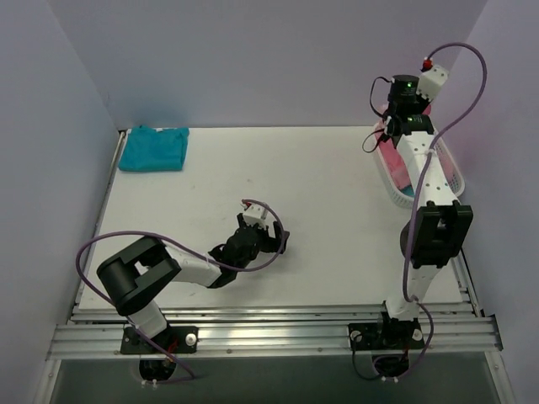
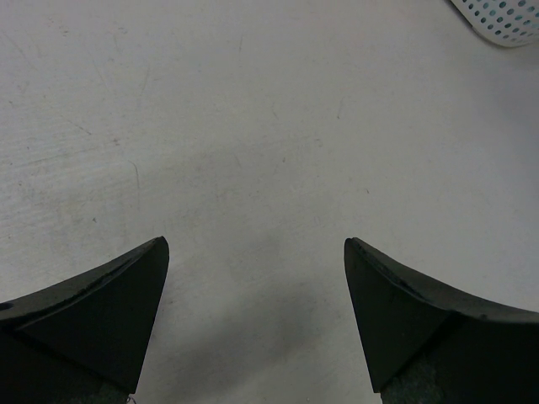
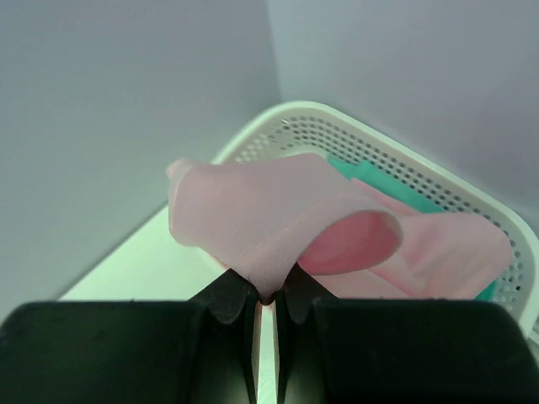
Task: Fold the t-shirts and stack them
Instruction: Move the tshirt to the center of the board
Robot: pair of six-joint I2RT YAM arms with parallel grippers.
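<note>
A folded deep teal t-shirt [image 1: 153, 148] lies at the table's far left corner. The light pink t-shirt [image 3: 278, 219] is bunched in the white mesh basket [image 3: 404, 160], with a mint-teal t-shirt [image 3: 404, 195] under it. My right gripper [image 3: 265, 290] is shut on a fold of the pink shirt, lifting it above the basket rim. In the top view that gripper [image 1: 406, 118] is over the basket [image 1: 455, 172] at the far right. My left gripper [image 1: 268, 240] rests low over the table's middle, open, its fingers [image 2: 101, 311] wide apart with only bare table between them.
Pale walls close the table [image 1: 320, 185] on the left, back and right. The basket's corner [image 2: 505, 18] shows at the top right of the left wrist view. A metal rail [image 1: 269, 332] runs along the near edge.
</note>
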